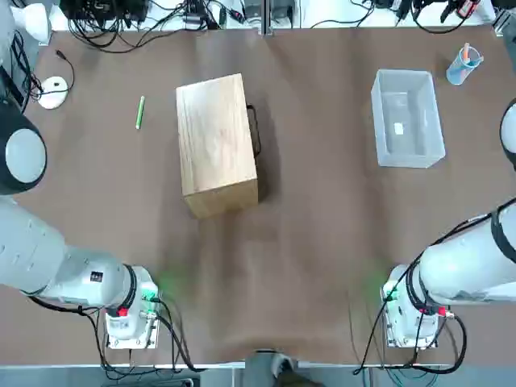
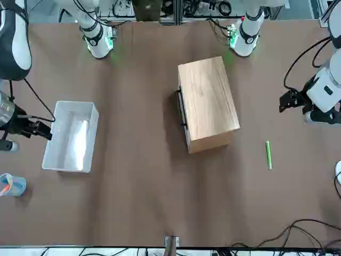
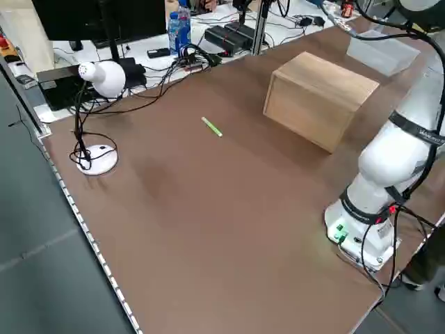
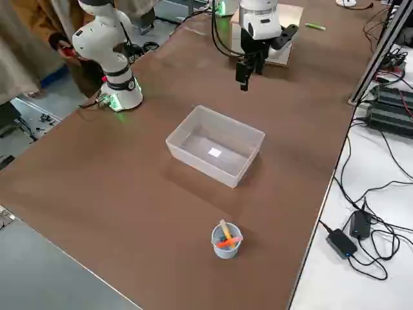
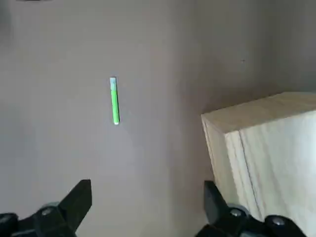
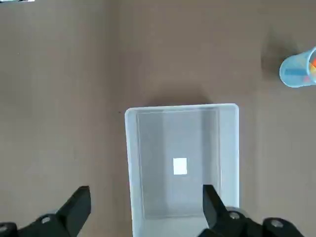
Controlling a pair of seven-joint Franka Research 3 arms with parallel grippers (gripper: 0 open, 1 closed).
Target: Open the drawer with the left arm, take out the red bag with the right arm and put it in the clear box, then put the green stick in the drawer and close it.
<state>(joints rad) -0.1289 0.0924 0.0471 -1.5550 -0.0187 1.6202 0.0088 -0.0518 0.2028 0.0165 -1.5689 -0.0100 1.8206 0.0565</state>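
On the counter before me, near one corner, stands a small blue cup holding a few orange-toned things; well away from it, near the opposite end, a white lamp rises from a round white base with dark cables draped over it. Beyond the far edge I see a white table bearing black boxes, small black adapters and a tangle of cords; there, too, are a black monitor and two blue-labelled water bottles side by side. Behind my own edge I see a person in brown, with a hand partly visible.
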